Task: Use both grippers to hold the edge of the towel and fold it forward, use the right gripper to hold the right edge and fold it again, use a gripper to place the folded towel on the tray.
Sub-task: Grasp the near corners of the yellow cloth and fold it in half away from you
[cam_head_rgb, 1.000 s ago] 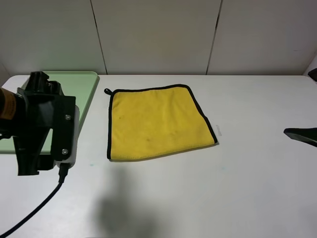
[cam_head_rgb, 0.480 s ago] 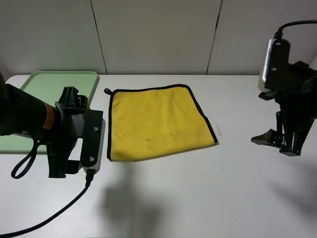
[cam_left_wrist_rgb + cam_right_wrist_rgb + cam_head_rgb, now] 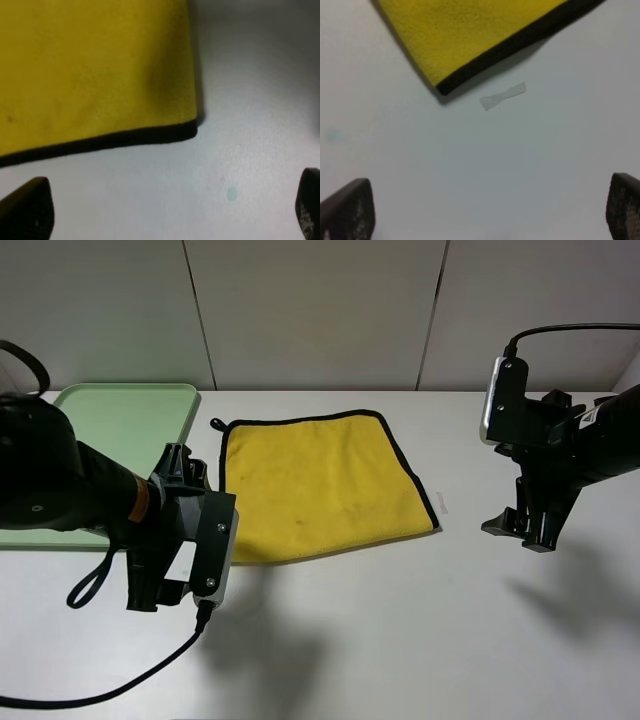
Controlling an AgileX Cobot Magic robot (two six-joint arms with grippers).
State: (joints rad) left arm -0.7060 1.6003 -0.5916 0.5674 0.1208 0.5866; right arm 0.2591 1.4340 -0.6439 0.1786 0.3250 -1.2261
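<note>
Left gripper (image 3: 150,590) hangs nearest the camera, over the bare white table (image 3: 400,640) just off the towel's near left corner. Its claws are spread wide and nothing sits between them. In the left wrist view the two fingertips (image 3: 26,212) stand at opposite sides of the picture, with only tabletop between them and the corner of the towel (image 3: 90,65) beyond. The black trim (image 3: 100,142) of the towel's left border lies flat on the table. A black cable (image 3: 120,685) trails from the gripper's pale camera block across the near part of the table, and an orange band (image 3: 140,502) circles the wrist behind it.

A little farther back and on the other side, the right gripper (image 3: 520,532) hovers above the table, to the right of the towel's near right corner and apart from it. Its claws also stand wide apart and hold nothing. The right wrist view shows that corner of the towel (image 3: 470,25) and, just beside it, a small strip of clear tape (image 3: 503,96) lying on the table.

Between the two arms, the yellow towel (image 3: 320,485) lies spread out flat near the middle of the table. Its small black loop (image 3: 215,424) is at the far left corner.

Farthest back on the left, the pale green tray (image 3: 125,388) rests on the table, apart from the towel.
</note>
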